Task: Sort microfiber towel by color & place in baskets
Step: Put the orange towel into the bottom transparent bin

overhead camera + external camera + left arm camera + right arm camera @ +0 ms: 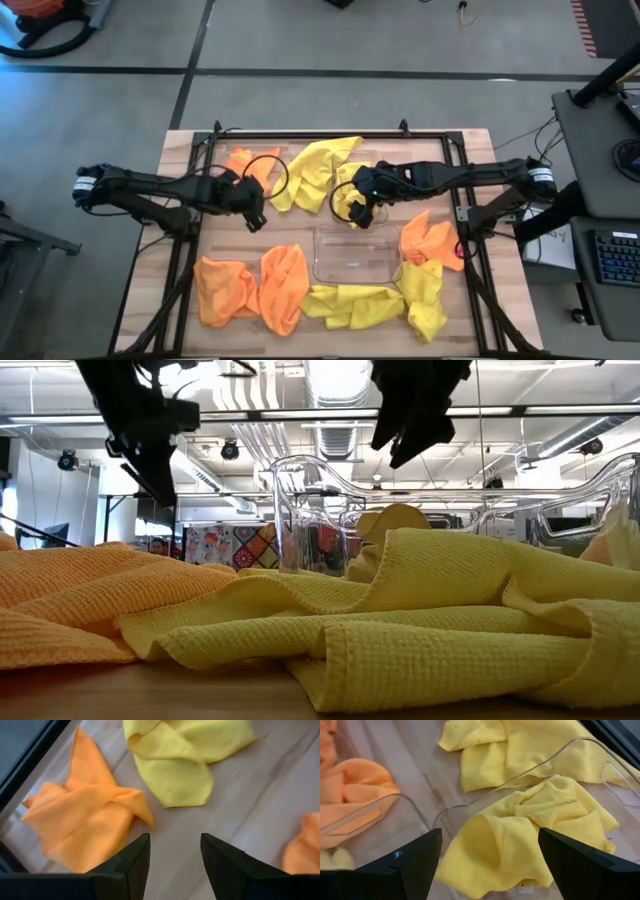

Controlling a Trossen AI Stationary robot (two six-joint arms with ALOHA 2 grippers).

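With jaws apart on both, the right gripper (362, 212) is held over a binned yellow towel (530, 835), so an orange towel (85, 820) must be gripped next by the left gripper (255, 217).

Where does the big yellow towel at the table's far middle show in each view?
High view: yellow towel, far middle, between the arms.
Low view: cannot be picked out behind the near towels.
Left wrist view: upper middle.
Right wrist view: probably the yellow cloth along the top.
Landmark: the orange towel beside it, also in the left wrist view.
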